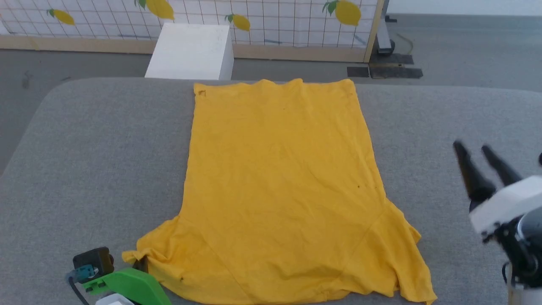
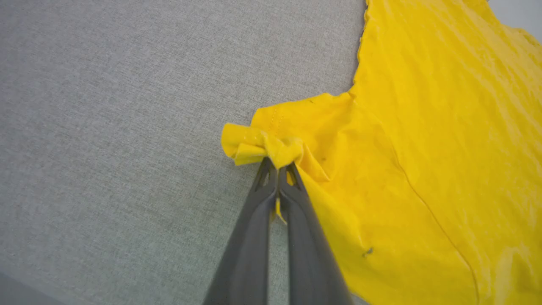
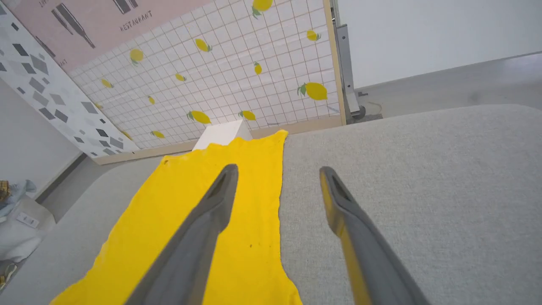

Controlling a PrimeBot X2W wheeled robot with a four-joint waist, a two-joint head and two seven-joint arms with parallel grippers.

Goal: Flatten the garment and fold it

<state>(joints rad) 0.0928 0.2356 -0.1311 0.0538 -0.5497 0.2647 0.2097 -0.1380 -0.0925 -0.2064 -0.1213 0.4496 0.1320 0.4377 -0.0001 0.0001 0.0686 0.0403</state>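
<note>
Left wrist view: the left gripper (image 2: 278,167) has its two dark fingers pressed together on the garment (image 2: 423,127), pinching a bunched fold at the hem of one sleeve (image 2: 262,146). A sliver of yellow cloth shows between the fingers further down. Right wrist view: the right gripper (image 3: 278,171) holds its fingers wide apart with nothing between them. One finger is seen against the garment's cloth, the other against the bare grey table (image 3: 423,169) beside the garment's edge. Head view: the right gripper (image 1: 471,148) is raised to the right of the garment (image 1: 279,169), well apart from its right edge. The garment lies spread flat and lightly creased, its plain mustard-yellow side up, with the straight hem at its far end and both sleeves at its near end. The pinched sleeve (image 1: 139,254) forms the garment's near left corner and is crumpled, while the opposite sleeve lies loose at the near right corner. The table (image 1: 84,148) extends past the garment's left and right edges. Beyond the garment's far hem stands a white box (image 1: 192,51), and behind that a lemon-printed panel (image 1: 275,17).
</note>
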